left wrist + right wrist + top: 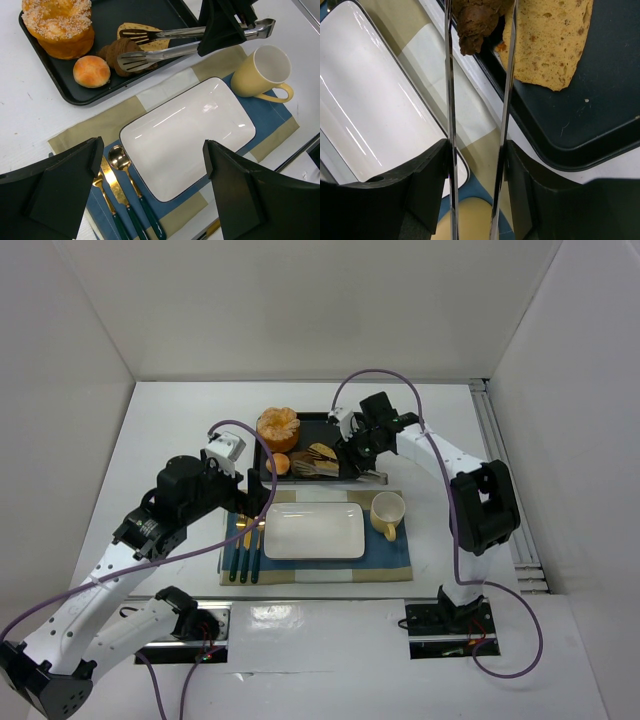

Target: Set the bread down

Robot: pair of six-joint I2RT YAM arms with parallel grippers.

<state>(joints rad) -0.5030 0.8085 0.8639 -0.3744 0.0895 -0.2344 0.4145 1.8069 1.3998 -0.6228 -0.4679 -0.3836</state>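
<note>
Clamping tongs (pixel 160 54), right jaws, bread (pixel 475 25) seemingly not yet pinched

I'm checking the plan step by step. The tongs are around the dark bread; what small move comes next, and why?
Probably squeeze: the right gripper holds the tongs, their tips still open around the bread by the near rim of the tray, so pinch it before swinging to the bare white plate.
</note>
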